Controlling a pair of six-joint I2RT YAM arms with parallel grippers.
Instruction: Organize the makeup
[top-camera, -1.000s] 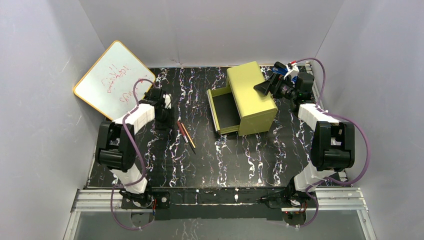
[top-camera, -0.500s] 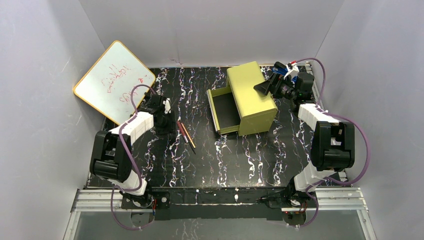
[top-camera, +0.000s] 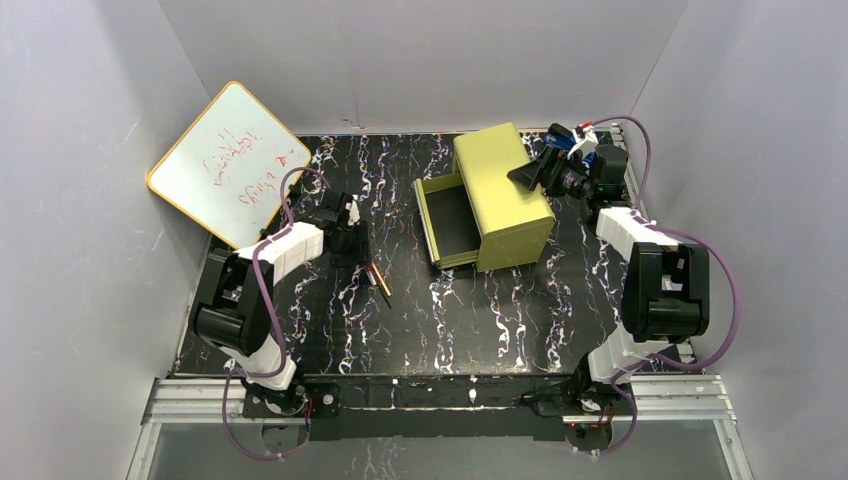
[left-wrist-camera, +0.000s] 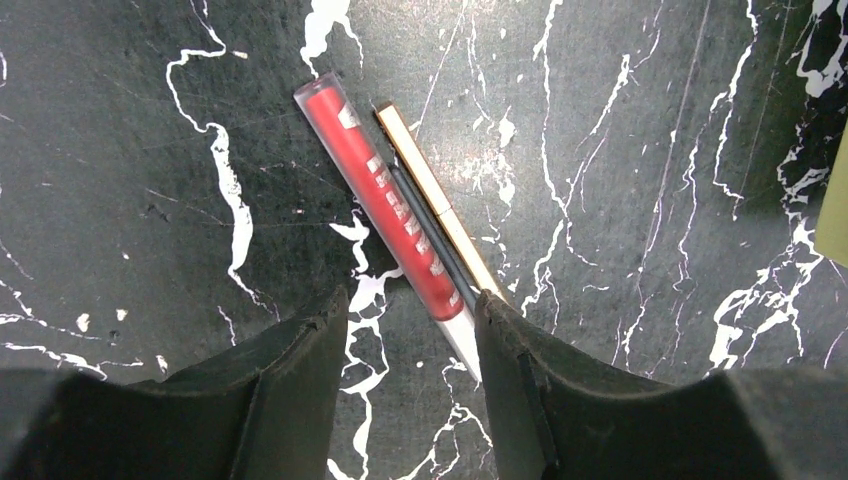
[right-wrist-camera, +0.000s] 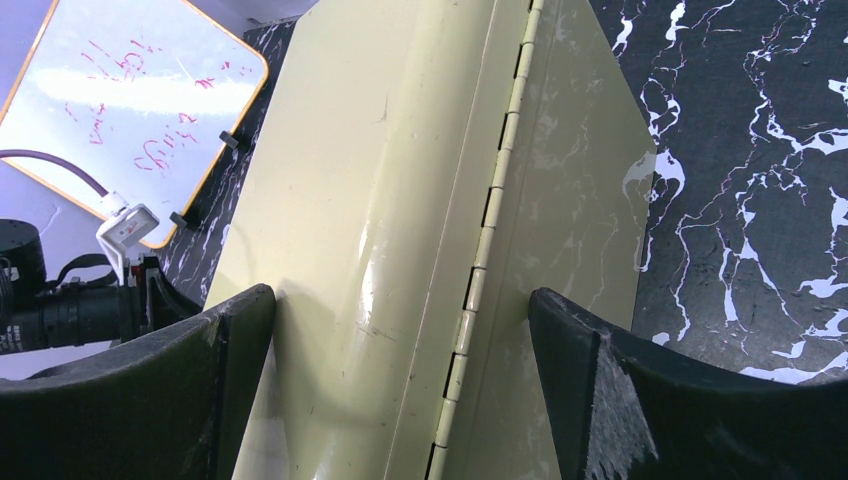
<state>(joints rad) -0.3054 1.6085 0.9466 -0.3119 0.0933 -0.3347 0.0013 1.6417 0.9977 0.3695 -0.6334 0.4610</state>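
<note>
Two makeup sticks (top-camera: 379, 279) are lying on one table (top-camera: 480, 320): one red tube (left-wrist-camera: 385, 205), one gold pencil (left-wrist-camera: 432, 195). One yellow-green drawer box (top-camera: 500, 195) and one whiteboard (top-camera: 225, 160) are showing. Two robot arms (top-camera: 262, 265) are standing at the near edge.

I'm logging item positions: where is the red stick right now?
In the left wrist view the red stick lies on the marbled table alongside the gold pencil, its near end between the left gripper's open fingers.
</note>
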